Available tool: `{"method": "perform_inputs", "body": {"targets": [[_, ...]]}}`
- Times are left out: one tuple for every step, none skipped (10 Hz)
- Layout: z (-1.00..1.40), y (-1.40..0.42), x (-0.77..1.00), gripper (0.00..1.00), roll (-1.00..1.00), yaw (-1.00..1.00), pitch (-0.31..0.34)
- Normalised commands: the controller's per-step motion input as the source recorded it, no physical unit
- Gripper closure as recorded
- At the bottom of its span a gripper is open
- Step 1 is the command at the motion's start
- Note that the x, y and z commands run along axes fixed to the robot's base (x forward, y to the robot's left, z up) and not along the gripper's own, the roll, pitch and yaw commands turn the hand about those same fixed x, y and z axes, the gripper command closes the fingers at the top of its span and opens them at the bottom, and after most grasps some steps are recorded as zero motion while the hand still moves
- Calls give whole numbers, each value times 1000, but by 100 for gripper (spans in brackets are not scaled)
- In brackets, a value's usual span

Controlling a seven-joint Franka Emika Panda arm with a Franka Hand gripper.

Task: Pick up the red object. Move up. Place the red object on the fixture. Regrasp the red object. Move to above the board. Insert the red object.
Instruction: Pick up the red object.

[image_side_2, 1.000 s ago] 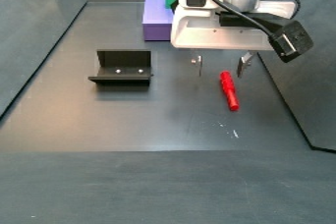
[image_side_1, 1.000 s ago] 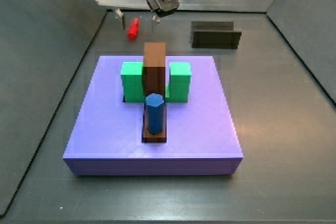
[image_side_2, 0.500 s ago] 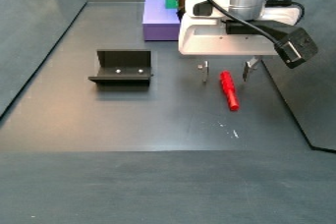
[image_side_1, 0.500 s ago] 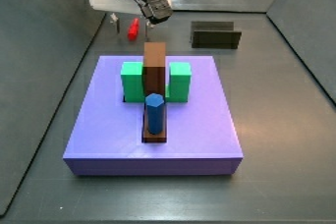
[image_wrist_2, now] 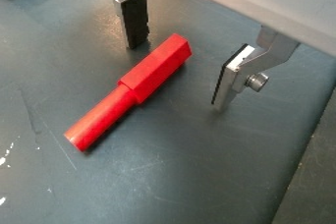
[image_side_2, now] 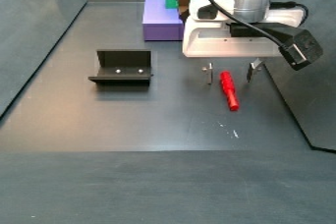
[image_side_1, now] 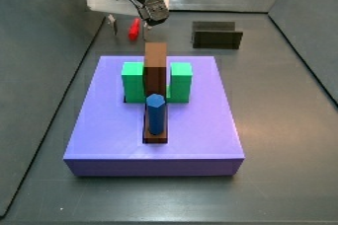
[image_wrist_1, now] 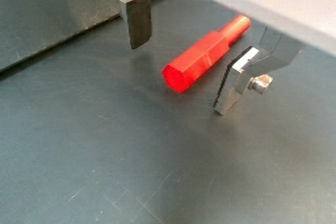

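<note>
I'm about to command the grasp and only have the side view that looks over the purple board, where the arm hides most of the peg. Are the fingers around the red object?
Observer: Yes. In both wrist views the open gripper straddles the red object, which lies flat on the floor.
Operator: Are the pads touching it?
Observer: No. In a wrist view a gap shows beside each finger.
Operator: Which part sits between them?
Observer: The thicker hexagonal end; the slimmer end points away from the gripper, as a side view shows.
</note>
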Motion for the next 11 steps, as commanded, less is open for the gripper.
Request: {"method": "perform_inputs", "body": {"targets": [[-100,117,9,0,-54,0,-9],[-57,94,6,0,-59,0,0],[0,0,0,0,-46,0,0],[0,0,0,0,-17,0,0],[0,0,0,0,19,0,0],[0,0,0,0,0,0,0],[0,0,0,100,0,0,0],[0,0,0,100,0,0,0],[0,0,0,100,0,0,0],[0,0,0,100,0,0,0],[0,0,0,100,0,0,0]]}}
